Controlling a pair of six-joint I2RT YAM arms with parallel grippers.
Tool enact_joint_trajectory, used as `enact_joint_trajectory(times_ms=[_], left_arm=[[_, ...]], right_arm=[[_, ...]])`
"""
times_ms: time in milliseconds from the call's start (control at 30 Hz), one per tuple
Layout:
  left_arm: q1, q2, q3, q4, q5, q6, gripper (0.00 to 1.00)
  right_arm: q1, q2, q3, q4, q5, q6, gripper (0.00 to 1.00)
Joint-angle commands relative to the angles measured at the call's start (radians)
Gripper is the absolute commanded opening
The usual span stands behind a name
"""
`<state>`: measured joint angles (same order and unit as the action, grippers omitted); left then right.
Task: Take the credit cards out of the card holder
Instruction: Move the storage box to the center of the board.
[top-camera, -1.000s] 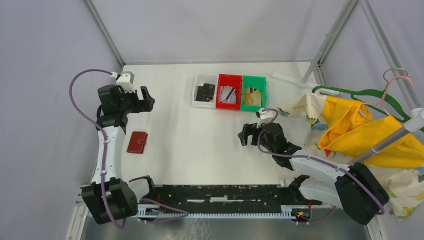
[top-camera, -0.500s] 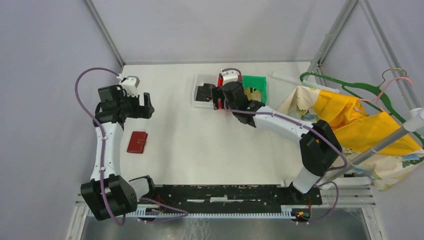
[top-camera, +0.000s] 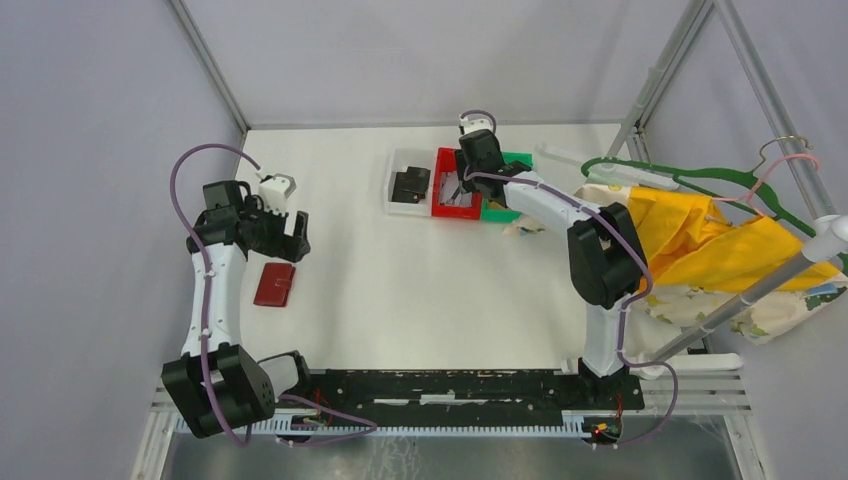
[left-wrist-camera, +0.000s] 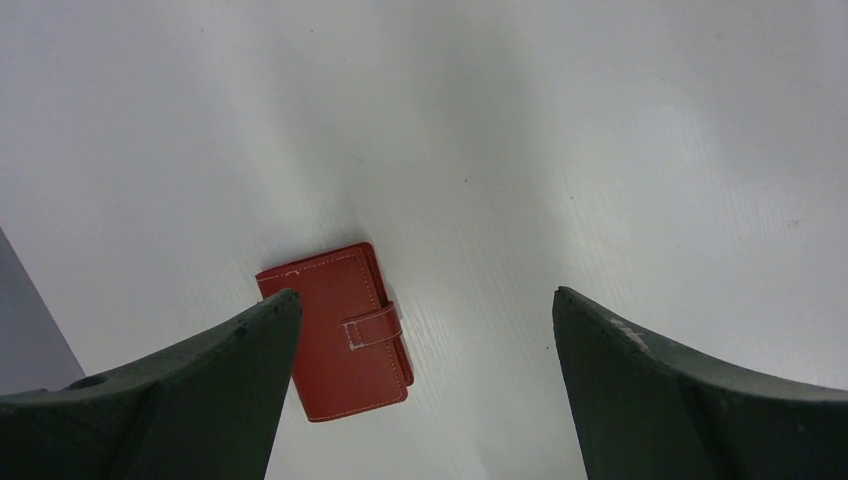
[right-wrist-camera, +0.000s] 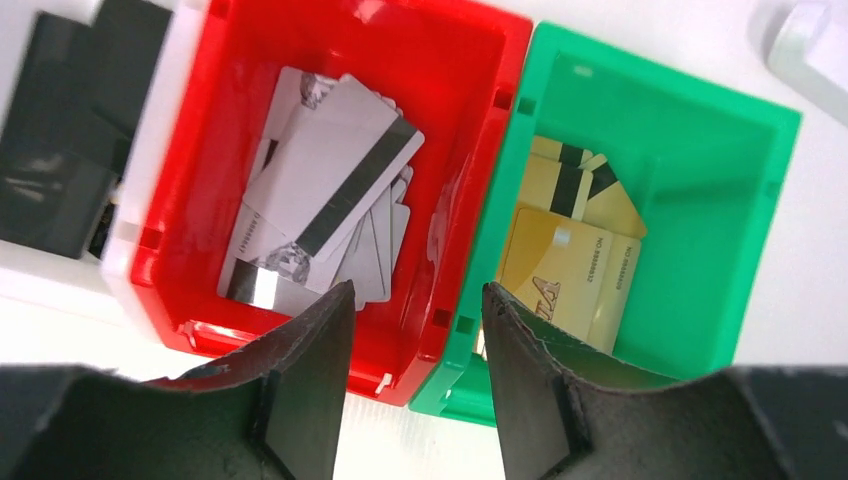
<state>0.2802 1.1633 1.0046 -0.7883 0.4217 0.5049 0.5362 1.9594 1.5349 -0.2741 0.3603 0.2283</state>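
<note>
Left wrist view: the closed card holder (left-wrist-camera: 350, 345) is seen lower left, below the released left gripper (left-wrist-camera: 425, 300); its fingers are seen parted, empty.

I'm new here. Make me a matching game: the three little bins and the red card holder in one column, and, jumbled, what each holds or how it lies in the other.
Things:
1. red bin
2. green bin
3. white bin
4. card holder

Descriptions:
A. holds gold cards
B. lies shut on the table
C. holds black wallets
D. holds silver cards

Pairs: 1-D, 2-A, 3-C, 4-B
</note>
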Motion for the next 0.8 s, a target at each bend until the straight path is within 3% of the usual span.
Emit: enact_joint_trajectory(times_ms=[0, 433, 567, 700, 767], left_arm=[[0.006, 0.01, -0.001, -0.011, 0.019, 0.069, 1.0], [0.037, 0.061, 0.003, -0.053, -0.039, 0.17, 1.0], [0.045, 0.061, 0.013, -0.071, -0.024, 0.189, 1.0], [0.064, 0.052, 0.025, -0.145, 0.047, 0.285, 1.0], [0.066, 0.056, 0.032, -0.156, 0.044, 0.301, 1.0]], right_arm=[[-0.017, 0.033, 0.053, -0.031, -0.031, -0.03, 0.54], [-0.048, 0.094, 0.033, -0.011, -0.051, -0.033, 0.49], [-0.047, 0.094, 0.01, -0.009, -0.06, -0.018, 0.34], [-0.038, 0.021, -0.113, 0.054, -0.07, 0.029, 0.17], [-0.026, -0.022, -0.192, 0.088, -0.068, 0.064, 0.14]])
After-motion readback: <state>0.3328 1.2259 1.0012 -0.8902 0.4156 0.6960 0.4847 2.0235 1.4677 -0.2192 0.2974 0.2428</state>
